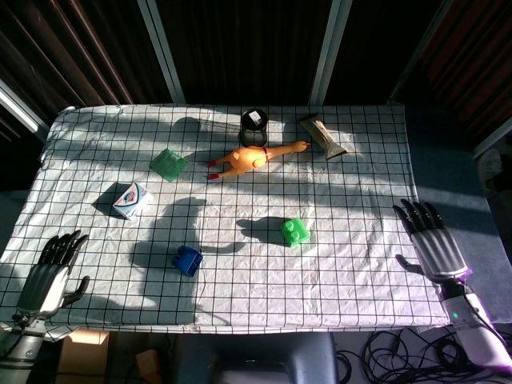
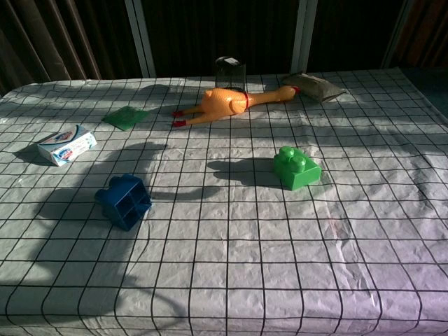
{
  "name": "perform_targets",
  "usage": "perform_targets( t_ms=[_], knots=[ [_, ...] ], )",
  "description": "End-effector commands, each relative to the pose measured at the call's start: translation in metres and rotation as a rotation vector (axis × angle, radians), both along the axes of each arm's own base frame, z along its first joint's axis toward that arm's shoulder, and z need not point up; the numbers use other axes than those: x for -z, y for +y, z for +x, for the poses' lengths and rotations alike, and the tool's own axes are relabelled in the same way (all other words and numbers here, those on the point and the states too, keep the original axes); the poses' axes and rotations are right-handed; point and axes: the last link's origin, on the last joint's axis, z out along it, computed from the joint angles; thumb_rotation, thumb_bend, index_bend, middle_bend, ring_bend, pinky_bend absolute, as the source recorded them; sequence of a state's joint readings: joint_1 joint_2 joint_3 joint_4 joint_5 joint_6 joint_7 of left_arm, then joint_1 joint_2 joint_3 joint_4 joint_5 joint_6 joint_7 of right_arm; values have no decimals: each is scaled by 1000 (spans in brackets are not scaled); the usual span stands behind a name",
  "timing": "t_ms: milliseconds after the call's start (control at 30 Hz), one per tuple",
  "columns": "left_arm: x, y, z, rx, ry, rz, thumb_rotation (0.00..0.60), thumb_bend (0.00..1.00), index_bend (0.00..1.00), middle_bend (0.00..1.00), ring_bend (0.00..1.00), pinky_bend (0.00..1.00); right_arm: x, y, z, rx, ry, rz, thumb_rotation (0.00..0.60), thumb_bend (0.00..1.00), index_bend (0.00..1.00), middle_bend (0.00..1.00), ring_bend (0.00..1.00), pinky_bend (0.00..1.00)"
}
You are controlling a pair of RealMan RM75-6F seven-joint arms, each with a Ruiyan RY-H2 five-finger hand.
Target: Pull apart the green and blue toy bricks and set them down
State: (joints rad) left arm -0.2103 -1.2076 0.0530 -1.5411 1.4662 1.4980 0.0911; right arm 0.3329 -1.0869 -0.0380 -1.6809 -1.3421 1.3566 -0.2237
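Black mesh cup (image 1: 254,125) upper centre, contents unclear; blue brick (image 1: 186,260) and green brick (image 1: 295,231) lie apart on the surface (image 1: 360,192); left hand (image 1: 48,274) and right hand (image 1: 434,242) at the lower corners, fingers spread, holding nothing.

Harsh sunlight, long hard shadows, dark surroundings; far edge perhaps slightly soft.

Two toy bricks — one green brick (image 1: 294,231), one blue brick (image 1: 187,261).

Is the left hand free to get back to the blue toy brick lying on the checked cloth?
Probably yes: the left hand is open at the table's near-left edge, and only bare cloth lies between it and the blue toy brick.
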Motion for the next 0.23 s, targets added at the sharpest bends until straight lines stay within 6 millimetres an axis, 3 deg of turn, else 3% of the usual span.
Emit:
perform_targets(
  t_ms=[33, 233],
  knots=[
    [-25, -36, -19, -127, 12, 144, 600, 417, 0, 4, 0, 0, -16, 62, -39, 135, 13, -162, 600, 172, 0, 0, 0, 0],
    [-27, -41, -23, -119, -24, 124, 600, 416, 0, 0, 0, 0, -26, 75, -42, 97, -52, -213, 600, 173, 0, 0, 0, 0]
  ],
)
